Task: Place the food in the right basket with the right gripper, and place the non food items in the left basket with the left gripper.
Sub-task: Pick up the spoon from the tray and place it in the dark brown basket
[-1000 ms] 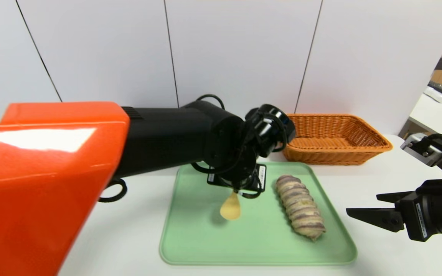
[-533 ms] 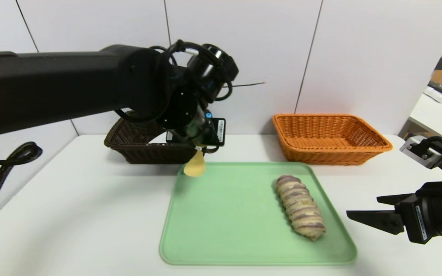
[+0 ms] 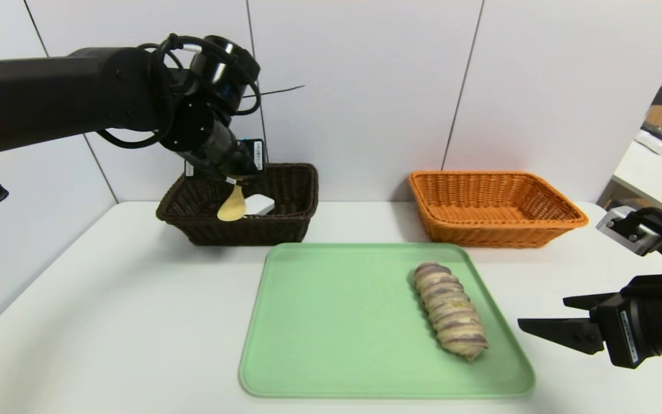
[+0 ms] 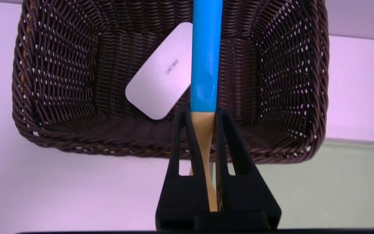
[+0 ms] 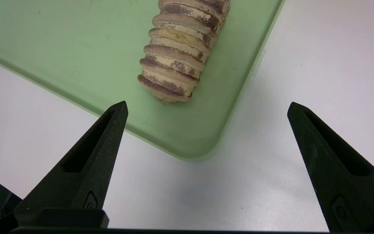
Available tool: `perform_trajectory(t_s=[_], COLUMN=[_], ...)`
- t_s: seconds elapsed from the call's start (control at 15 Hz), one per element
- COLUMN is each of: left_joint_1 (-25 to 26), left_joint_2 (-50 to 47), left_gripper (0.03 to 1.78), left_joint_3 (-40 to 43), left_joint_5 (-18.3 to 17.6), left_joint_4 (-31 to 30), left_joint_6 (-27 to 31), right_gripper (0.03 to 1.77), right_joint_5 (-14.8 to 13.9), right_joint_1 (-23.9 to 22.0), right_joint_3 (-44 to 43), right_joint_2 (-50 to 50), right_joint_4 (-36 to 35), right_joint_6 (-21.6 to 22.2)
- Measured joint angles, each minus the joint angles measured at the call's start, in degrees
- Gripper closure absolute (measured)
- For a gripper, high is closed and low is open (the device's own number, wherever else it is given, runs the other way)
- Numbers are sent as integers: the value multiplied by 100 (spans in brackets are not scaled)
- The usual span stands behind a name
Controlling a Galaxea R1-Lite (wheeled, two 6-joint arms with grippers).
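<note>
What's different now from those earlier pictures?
The left gripper carried the spoon, gripped throughout, from over the green tray leftward and back to the dark basket. The twisted bread, orange basket and open right gripper stayed practically put.

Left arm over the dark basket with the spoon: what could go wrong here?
Left end effector grips the spoon near its handle-bowl junction, so it might pivot on release. The bowl reaches toward the dark basket's near rim and could catch. The handle might land across the white case.
</note>
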Motion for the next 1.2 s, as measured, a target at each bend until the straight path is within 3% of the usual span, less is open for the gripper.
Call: perform_trajectory(t_s=[0.27, 0.67, 1.2], left_joint_1=[469, 684, 736], left_joint_2=[252, 527, 573], left_gripper=[168, 168, 168], left_joint_3=[-6, -22, -22], left_joint_5=[-243, -584, -597], left_joint_4=[-602, -866, -1048], left_joint_6=[417, 491, 540], right_gripper=[10, 10, 10], right_joint_5=[-5, 0, -9], right_joint_1=[-22, -22, -20], right_joint_3=[9, 10, 1], right_joint_2=[4, -11, -22], right_joint_4=[22, 20, 20], right_joint_6=[0, 9, 9])
